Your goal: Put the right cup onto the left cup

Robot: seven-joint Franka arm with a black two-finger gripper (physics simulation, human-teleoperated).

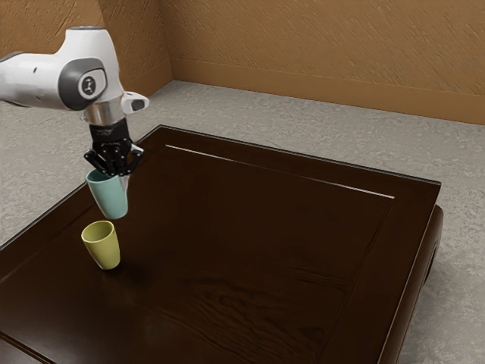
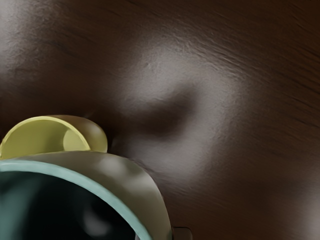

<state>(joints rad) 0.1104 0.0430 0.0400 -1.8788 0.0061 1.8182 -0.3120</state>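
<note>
My gripper (image 1: 115, 173) is shut on the rim wall of the teal cup (image 1: 111, 199), which hangs slightly tilted and seems to be off the table. The yellow-green cup (image 1: 103, 247) stands upright on the table, lower in the exterior view and apart from the teal one. In the wrist view the teal cup (image 2: 117, 187) is large at the lower edge, its dark opening facing the camera. It covers part of the yellow-green cup (image 2: 45, 135), whose rim and part of whose inside show past it.
The dark wooden table (image 1: 265, 227) extends under both cups and far toward the exterior view's right. Its raised far edge (image 1: 303, 154) lies beyond them, with grey floor and a brown wall behind.
</note>
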